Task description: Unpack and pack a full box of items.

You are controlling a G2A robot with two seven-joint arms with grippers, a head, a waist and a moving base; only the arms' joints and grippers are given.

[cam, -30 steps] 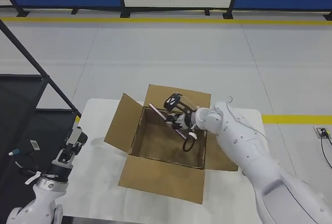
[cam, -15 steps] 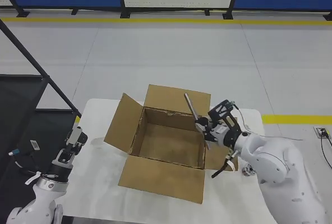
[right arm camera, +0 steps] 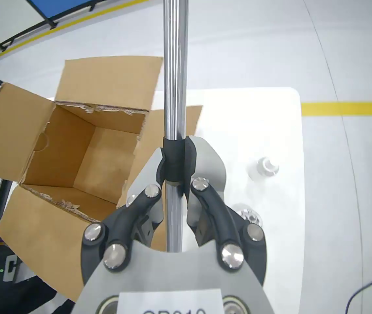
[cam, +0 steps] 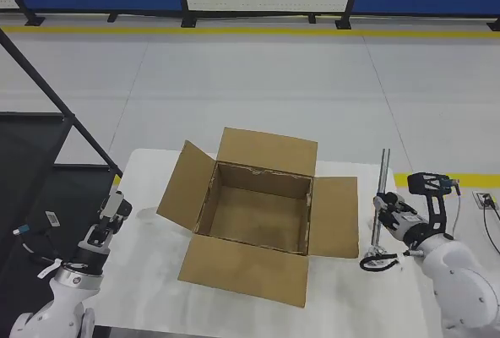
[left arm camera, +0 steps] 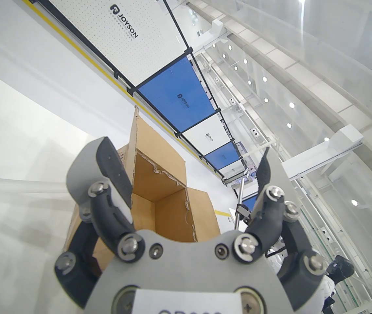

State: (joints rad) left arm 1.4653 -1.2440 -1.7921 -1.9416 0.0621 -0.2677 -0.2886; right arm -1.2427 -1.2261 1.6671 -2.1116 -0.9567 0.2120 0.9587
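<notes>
White bench lies below. Near, the right gripper has its fingers pinching a steel rod over small fittings; the left gripper has its fingers spread. Beyond, the open box looks empty. Unpacking seems nearly done; next, the rod needs setting down.

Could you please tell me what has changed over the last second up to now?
The right claw, shut on the metal rod, carried it from above the open box out over the right side of the table. The box did not move, and the left claw stayed put at the table's left edge.
</notes>
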